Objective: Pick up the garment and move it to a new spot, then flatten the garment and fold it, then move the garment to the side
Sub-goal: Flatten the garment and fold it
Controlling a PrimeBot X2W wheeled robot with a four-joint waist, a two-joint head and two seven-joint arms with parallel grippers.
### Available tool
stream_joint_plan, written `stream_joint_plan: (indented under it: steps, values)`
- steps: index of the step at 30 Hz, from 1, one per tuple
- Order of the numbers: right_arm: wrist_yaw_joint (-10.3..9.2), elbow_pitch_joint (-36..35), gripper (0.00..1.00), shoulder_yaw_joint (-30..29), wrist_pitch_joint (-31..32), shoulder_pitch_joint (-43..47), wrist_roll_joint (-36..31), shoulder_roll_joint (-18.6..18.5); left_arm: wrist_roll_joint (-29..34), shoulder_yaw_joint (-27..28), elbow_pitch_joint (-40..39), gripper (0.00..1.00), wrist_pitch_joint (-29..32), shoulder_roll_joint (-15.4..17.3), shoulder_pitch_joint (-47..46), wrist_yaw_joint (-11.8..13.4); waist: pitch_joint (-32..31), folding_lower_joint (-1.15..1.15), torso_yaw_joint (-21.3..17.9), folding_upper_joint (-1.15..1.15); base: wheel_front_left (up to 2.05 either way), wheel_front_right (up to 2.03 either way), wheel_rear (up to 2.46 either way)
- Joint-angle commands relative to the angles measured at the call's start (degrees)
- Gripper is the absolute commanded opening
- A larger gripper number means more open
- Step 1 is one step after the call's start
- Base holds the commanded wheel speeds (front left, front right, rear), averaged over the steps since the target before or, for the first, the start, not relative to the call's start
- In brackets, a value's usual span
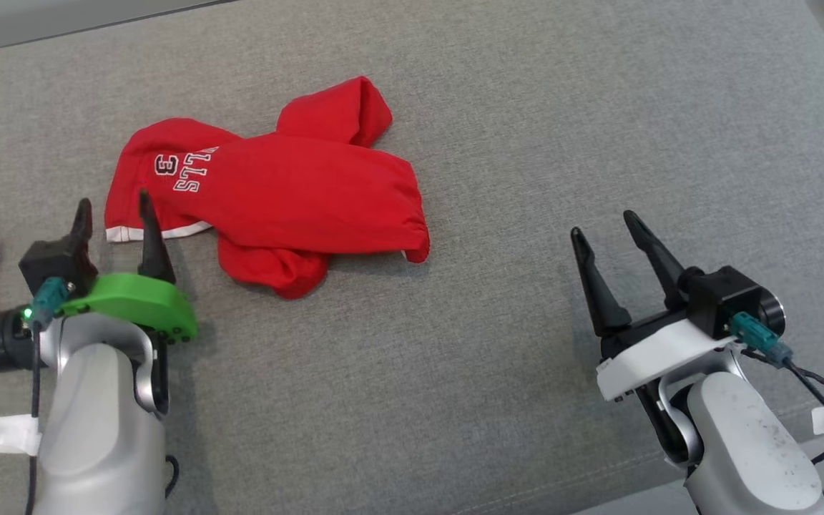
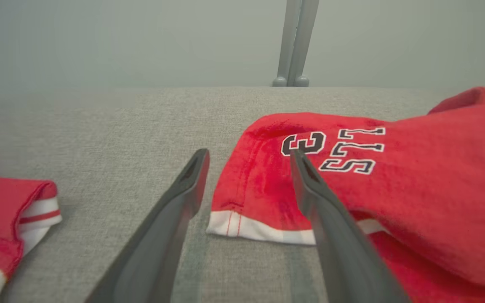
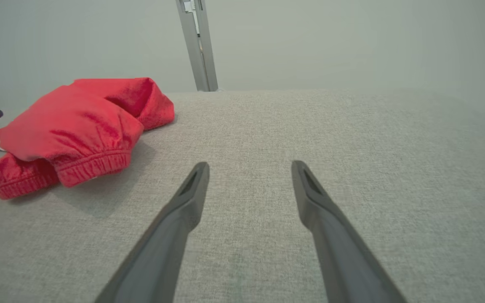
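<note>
Now | likely step: flatten crumpled red fleece garment [image 1: 290, 189] | left claw [image 1: 114, 200], right claw [image 1: 602, 223]: apart, empty | next: pinch white hem [image 2: 259, 229], spread.

Fleecy garment [image 1: 290, 186] (matt); woven upholstery [image 1: 526, 107]

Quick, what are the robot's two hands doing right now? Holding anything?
Left gripper: open, holding nothing, by the hem of the red hoodie.
Right gripper: open, holding nothing.
</note>
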Motion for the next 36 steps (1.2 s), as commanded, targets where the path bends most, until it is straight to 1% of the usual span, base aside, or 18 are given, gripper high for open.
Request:
stream_joint_plan:
  steps: [1, 7, 9, 10, 14, 18, 21, 24, 28, 36]
  values:
    - [-0.06, 0.0, 1.0, 1.2, 0.0, -0.4, 0.4, -0.4, 0.4, -0.1, -1.3, 1.0, 0.0, -0.5, 2.0, -0.5, -1.7, 0.0, 3.5, 0.0, 0.0, 0.0, 0.0]
    - [-0.06, 2.7, 1.0, 8.0, 0.0, -1.2, 2.7, -1.5, -0.2, -2.3, -8.2, 1.0, 0.0, -2.3, 8.4, -2.0, -3.9, 0.0, 10.5, 0.0, 0.0, 0.0, 0.0]
    - [-0.06, 4.2, 1.0, 10.4, 0.0, -1.5, 3.9, -1.8, -0.9, -3.6, -10.0, 1.0, 0.0, -2.5, 10.2, -2.4, -4.5, 0.0, 12.8, 0.0, 0.0, 0.0, 0.0]
    - [-0.06, 5.0, 1.0, 11.2, 0.0, -1.6, 4.2, -2.1, -1.9, -5.2, -10.7, 1.0, 0.0, -2.5, 11.1, -2.5, -4.8, 0.0, 14.0, 0.0, 0.0, 0.0, 0.0]
    - [-0.06, 7.9, 1.0, 13.9, 0.0, -2.8, 7.1, -2.1, -4.9, -9.0, -13.8, 1.0, 0.0, -2.5, 14.5, -1.6, -5.5, 0.0, 17.9, 0.0, 0.0, 0.0, 0.0]
    - [-0.06, 9.6, 1.0, 14.3, 0.0, -3.5, 9.0, -2.2, -6.4, -11.6, -16.0, 1.0, 0.0, -2.5, 16.7, -0.7, -5.8, 0.0, 20.8, 0.0, 0.0, 0.0, 0.0]
    - [-0.06, 10.4, 1.0, 14.0, 0.0, -3.9, 9.3, -2.1, -7.0, -12.4, -17.2, 1.0, 0.0, -2.5, 17.9, 0.0, -6.0, 0.0, 22.2, 0.0, 0.0, 0.0, 0.0]
    - [-0.06, 10.2, 1.0, 11.8, 0.0, -3.9, 8.6, -1.9, -7.7, -12.7, -18.3, 1.0, 0.0, -2.5, 18.6, 0.5, -5.9, 0.0, 22.8, 0.0, 0.0, 0.0, 0.0]
    - [-0.06, 11.9, 1.0, 8.9, 0.0, -2.6, 7.5, -1.1, -7.8, -13.0, -19.1, 1.0, 0.0, -2.5, 19.1, 0.8, -5.8, 0.0, 23.1, 0.0, 0.0, 0.0, 0.0]
    - [-0.06, 14.4, 1.0, 6.6, 0.0, -1.3, 6.8, -0.2, -8.3, -13.9, -19.8, 1.0, 0.0, -2.5, 18.8, 1.1, -5.4, 0.0, 23.0, 0.0, 0.0, 0.0, 0.0]
